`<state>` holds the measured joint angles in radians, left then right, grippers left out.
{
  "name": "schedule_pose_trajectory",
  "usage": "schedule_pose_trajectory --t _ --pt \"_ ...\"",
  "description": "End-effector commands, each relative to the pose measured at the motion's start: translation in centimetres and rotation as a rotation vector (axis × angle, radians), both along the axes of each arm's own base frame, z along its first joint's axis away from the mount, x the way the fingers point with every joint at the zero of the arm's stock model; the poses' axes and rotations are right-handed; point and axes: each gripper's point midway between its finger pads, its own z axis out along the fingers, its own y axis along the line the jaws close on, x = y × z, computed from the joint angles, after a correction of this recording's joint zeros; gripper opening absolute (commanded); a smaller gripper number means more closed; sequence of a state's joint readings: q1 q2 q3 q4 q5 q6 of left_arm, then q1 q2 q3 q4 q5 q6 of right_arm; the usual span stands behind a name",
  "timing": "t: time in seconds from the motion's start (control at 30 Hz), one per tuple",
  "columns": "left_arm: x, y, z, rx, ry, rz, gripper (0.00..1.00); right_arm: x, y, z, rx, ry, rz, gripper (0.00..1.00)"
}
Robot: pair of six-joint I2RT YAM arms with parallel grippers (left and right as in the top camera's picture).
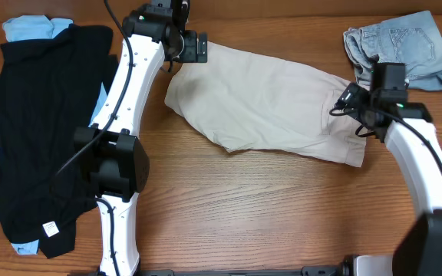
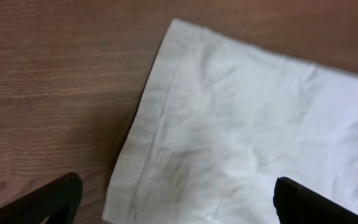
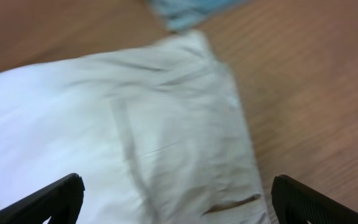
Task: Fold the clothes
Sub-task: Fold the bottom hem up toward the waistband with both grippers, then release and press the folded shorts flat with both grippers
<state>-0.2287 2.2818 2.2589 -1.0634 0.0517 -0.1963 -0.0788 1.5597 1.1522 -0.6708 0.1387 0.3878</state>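
- Left gripper: jaws spread wide and holding nothing. It hovers over the hemmed left end of the beige shorts, with cloth visible in the gap between the fingers.
- Right gripper: jaws also spread wide and empty. It is poised over the opposite, right end of the shorts, where a stitched slit shows near the cloth edge.
- The shorts lie flattened across the middle of the surface, running from far left to near right, between the two arms.
- Step in hand, as judged: both grippers are lined up above opposite ends of the shorts, before any grasp. The fold itself has not yet begun.
- Next move, as judged: lower each gripper onto its edge, close on cloth only, then lift both ends evenly so the fabric does not drag or bunch.
- Black garment: spread at the left, with light-blue pieces showing beneath it. It is apart from the shorts.
- Denim garment: bunched at the far right corner, just beside the right end of the shorts.
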Motion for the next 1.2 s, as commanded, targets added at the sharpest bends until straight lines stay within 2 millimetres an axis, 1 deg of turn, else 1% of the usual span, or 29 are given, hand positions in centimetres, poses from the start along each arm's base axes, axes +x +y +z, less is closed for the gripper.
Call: schedule_pose_trajectory --t 0.0,0.07,0.17,0.37,0.47,0.57,0.73,0.83,0.93,1.0,1.07,1.13,1.17 --pt "-1.4 -2.1 -0.4 0.058 -0.002 -0.206 1.0 0.5 4.1 4.6 0.02 -0.106 0.396 1.0" --pt "-1.7 -2.8 -1.7 0.073 0.011 -0.246 1.0 -0.1 4.6 4.4 0.037 -0.09 0.435 1.0" --pt "-2.3 -4.2 -3.5 0.089 0.016 -0.304 1.0 -0.9 4.7 3.5 0.052 -0.043 0.432 1.0" --pt "-3.3 -7.2 -6.1 0.125 0.0 -0.43 1.0 -1.5 4.8 2.9 0.068 -0.008 0.424 1.0" --pt "-4.1 -7.8 -7.7 0.159 0.011 -0.456 1.0 -1.5 4.8 2.9 0.086 -0.009 0.393 1.0" --pt "-4.8 -7.8 -9.3 0.185 0.032 -0.461 1.0 -1.5 4.8 2.9 0.101 -0.009 0.37 1.0" --pt "-6.5 -6.7 -12.0 0.212 0.104 -0.414 1.0 -1.6 5.1 2.9 0.127 -0.008 0.366 1.0" --pt "-7.4 -6.0 -13.2 0.213 0.144 -0.398 1.0 -2.0 5.1 2.7 0.133 0.011 0.362 1.0" --pt "-8.1 -5.6 -14.0 0.213 0.176 -0.378 1.0 -2.3 5.1 2.5 0.136 0.022 0.361 1.0" --pt "-8.7 -4.5 -14.4 0.234 0.213 -0.32 1.0 -2.4 5.1 2.5 0.145 0.027 0.347 1.0" --pt "-9.5 -2.6 -15.0 0.285 0.259 -0.201 1.0 -2.6 5.2 2.3 0.152 0.038 0.34 1.0" --pt "-10.6 -1.0 -15.6 0.321 0.304 -0.107 1.0 -2.8 5.2 2.2 0.155 0.048 0.339 1.0" --pt "-11.4 -0.3 -16.1 0.326 0.338 -0.078 1.0 -2.9 5.2 2.2 0.156 0.052 0.339 1.0"
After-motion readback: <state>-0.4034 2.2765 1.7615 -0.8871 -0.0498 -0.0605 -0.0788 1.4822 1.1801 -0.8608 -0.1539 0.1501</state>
